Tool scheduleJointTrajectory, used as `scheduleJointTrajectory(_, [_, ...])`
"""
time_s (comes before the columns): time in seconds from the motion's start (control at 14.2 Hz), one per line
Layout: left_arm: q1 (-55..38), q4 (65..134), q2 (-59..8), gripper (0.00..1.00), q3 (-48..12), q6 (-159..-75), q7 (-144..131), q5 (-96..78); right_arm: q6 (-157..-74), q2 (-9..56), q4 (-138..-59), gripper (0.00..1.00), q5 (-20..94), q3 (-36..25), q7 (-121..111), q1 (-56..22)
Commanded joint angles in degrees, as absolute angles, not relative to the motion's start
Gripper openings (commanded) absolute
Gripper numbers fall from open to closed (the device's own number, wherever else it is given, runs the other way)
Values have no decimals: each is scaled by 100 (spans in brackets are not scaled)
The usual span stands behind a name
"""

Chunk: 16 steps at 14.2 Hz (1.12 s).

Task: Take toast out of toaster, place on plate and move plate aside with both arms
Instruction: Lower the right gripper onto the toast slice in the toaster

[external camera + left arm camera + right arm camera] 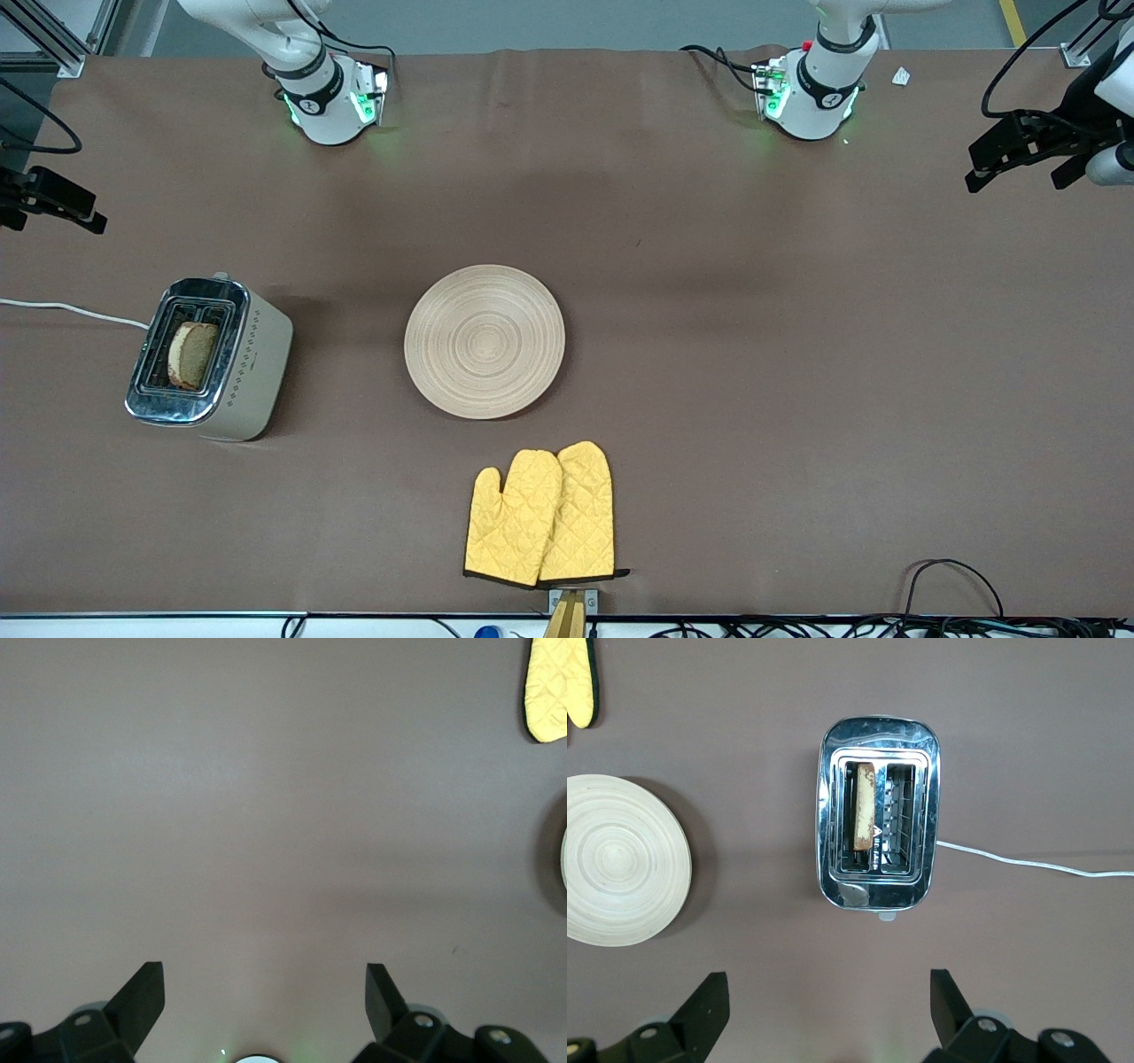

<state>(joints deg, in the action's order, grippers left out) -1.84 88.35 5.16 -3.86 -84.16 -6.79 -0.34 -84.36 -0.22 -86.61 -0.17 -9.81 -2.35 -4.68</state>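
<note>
Brown cloth covered the tabletop (709,354). Front view: toast (192,354) stood in the cream, chrome-topped toaster (213,359) at my right arm's end; the round ring-grained wooden plate (485,341) lay bare mid-tabletop.

Left wrist view: my left end effector (265,992) hung open above bare cloth.

Right wrist view: my right end effector (830,998) hung open above the toaster. Risk: pinching the thin slice off-centre could crumble it.

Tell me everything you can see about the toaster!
The toaster is a boxy one with cream sides, a row of little dots and a shiny silver top. It has two slots: one holds a slice of toast standing on edge, the other is empty. A white cord runs from it. It stands on the brown table, toward the right arm's end.
</note>
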Motion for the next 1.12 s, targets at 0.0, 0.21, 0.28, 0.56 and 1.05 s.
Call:
scheduleJointTrajectory(0.0, [-202, 8622, 361, 100, -387, -8306, -668, 18, -8455, -211, -8859, 100, 9, -1002, -474, -361])
scheduleJointTrajectory(0.21, [-193, 8604, 299, 100, -387, -8306, -659, -9, -8455, -211, -8868, 100, 9, -1002, -598, -238])
scheduleJointTrajectory(0.28, [-219, 8587, 238, 100, -387, -8314, -677, -17, -8516, -185, -8877, 100, 9, -1011, -598, -211])
scheduleJointTrajectory(0.56, [-290, 8534, -219, 100, -431, -8795, -685, -289, -9900, -18, -9909, 100, 158, -993, -554, -246])
scheduleJointTrajectory(1.05, [-404, 8499, -597, 100, -439, -9087, -703, -220, -10792, 623, -10354, 100, 316, -993, -492, -316])
